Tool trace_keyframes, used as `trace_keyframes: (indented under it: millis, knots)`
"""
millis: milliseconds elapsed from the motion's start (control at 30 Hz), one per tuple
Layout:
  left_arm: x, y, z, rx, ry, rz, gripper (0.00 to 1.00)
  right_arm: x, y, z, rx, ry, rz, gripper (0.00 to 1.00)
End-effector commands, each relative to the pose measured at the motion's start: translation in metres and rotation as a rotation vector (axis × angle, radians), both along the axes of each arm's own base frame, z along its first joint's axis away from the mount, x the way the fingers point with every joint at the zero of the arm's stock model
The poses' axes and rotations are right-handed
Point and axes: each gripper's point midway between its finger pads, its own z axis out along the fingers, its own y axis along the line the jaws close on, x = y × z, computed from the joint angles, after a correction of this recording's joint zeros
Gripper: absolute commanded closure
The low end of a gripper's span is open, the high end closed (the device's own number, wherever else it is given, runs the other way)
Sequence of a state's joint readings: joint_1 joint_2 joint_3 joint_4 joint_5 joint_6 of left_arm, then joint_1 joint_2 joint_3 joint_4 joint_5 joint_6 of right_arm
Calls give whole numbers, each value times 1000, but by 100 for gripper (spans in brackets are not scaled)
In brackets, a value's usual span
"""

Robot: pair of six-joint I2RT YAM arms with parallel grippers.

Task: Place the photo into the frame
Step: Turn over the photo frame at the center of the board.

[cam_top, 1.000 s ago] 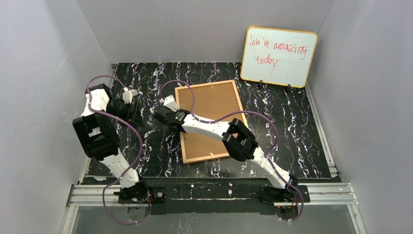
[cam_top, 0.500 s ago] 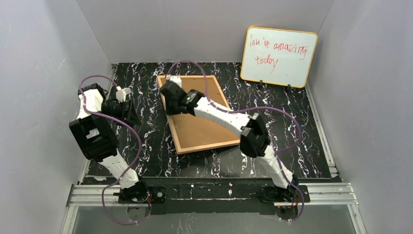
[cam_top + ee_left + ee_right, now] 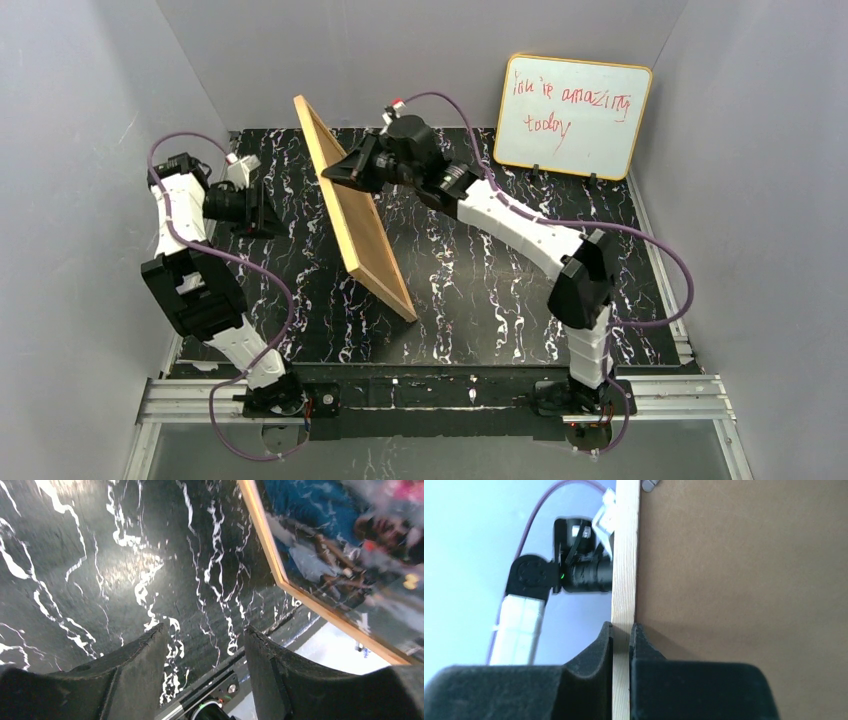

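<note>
Frame now tipped up on edge, right claw pinching its rim

Bright even light; glare on table

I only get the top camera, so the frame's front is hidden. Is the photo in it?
Observer: Yes. Left wrist view shows the photo, people in blue, inside the wooden border of the frame.
Operator: Is it pinched tight?
Observer: Right wrist view shows the right gripper shut on the wooden edge, beside the brown back panel.
Operator: And the other one?
Observer: The left gripper is open and empty, over the table.
</note>
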State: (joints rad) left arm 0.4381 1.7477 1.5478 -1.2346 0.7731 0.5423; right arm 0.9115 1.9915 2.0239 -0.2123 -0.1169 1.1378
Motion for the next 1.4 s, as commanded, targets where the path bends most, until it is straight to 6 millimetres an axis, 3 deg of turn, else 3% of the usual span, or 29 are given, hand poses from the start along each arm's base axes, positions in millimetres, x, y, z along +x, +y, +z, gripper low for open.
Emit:
trace_keyframes:
  millis: [0,133,267,367,433,567,733,967,1167,1367]
  knots:
    - [18,-33,47,-1,-105,-27,45,-3,-47,85,354,-14,4,99]
    - [47,-76,65,62,-160,-86,46,6,-87,64,431,59,-44,99]
    - [80,-124,96,103,-241,-137,47,16,-119,51,428,87,-85,98]
    - [96,-164,104,135,-279,-205,47,27,-138,41,366,94,-100,77]
    - [103,-181,101,167,-300,-241,47,34,-151,34,297,88,-92,57]
    - [106,-203,88,180,-290,-323,47,46,-182,19,126,49,-121,40]
    - [104,-198,61,222,-238,-372,48,59,-224,0,-116,-25,-185,36]
    - [81,-182,10,259,-145,-402,49,63,-269,-21,-280,-65,-233,45]
    - [67,-145,-34,275,-39,-374,50,56,-289,-61,-423,-41,-208,52]
    - [49,-107,-78,354,20,-353,51,47,-292,-96,-399,-15,-194,57]
